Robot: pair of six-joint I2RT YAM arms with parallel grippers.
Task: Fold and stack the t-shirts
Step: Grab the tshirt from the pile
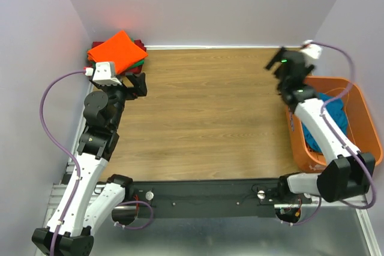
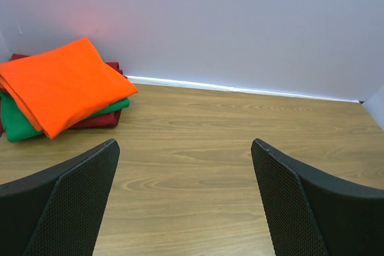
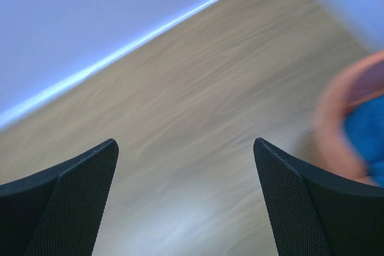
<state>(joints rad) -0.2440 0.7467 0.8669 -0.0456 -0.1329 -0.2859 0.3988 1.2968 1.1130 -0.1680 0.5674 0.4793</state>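
Observation:
Three folded t-shirts are stacked in the far left corner: bright orange (image 1: 117, 50) on top, green (image 1: 139, 62) under it, dark red (image 1: 140, 45) at the bottom. The stack also shows in the left wrist view: orange (image 2: 63, 85), green (image 2: 18, 125), dark red (image 2: 99, 121). A teal-blue t-shirt (image 1: 339, 118) lies crumpled in the orange basket (image 1: 367, 121). My left gripper (image 1: 140, 84) is open and empty just right of the stack, over bare wood (image 2: 185, 196). My right gripper (image 1: 275, 66) is open and empty above the far right of the table (image 3: 186, 199), left of the basket.
The orange basket (image 3: 336, 124) with the blue cloth (image 3: 369, 130) shows blurred at the right of the right wrist view. Pale walls close the table on the far, left and right sides. A black rail runs along the near edge (image 1: 204, 196).

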